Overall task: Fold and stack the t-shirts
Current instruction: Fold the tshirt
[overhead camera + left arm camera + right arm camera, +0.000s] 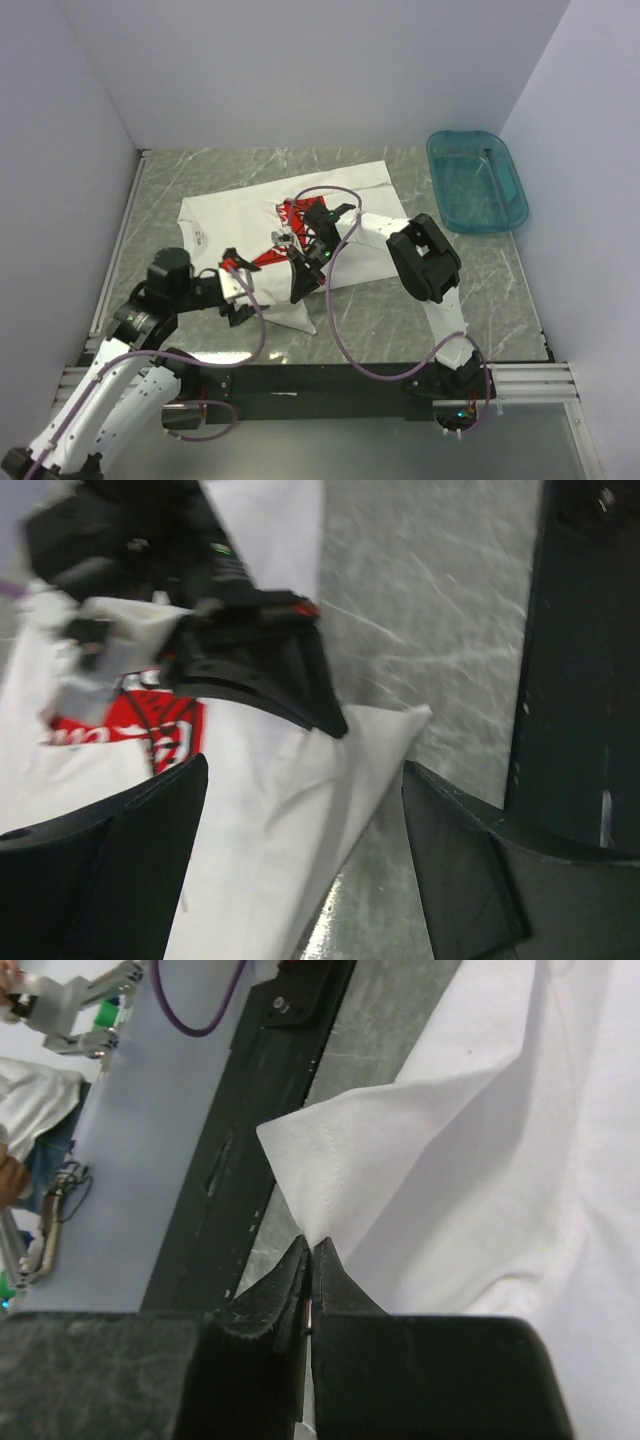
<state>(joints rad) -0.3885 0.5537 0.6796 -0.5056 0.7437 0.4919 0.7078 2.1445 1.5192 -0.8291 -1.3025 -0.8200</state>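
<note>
The left hand [243, 292] hangs wide open, holding nothing, over the near corner of the t-shirt [345, 190]. Just beside it, the right hand [310, 1250] pinches that corner fold tight. The shirt lies rumpled mid-surface [500, 290], the right arm crossing its red print. The teal basin [470, 190] sits far right, apart.

Light: bright, even, diffuse from above; walls were softly lit.
Shadows: faint and soft-edged under the arms on the table [200, 180].
Glare: a pale sheen lay on the table's near edge.
Blur: left wrist view was smeared, worst at upper left.
Focus: right wrist view was crisp on the t-shirt [480, 1160]; right tool [310, 1260] looked dark.
</note>
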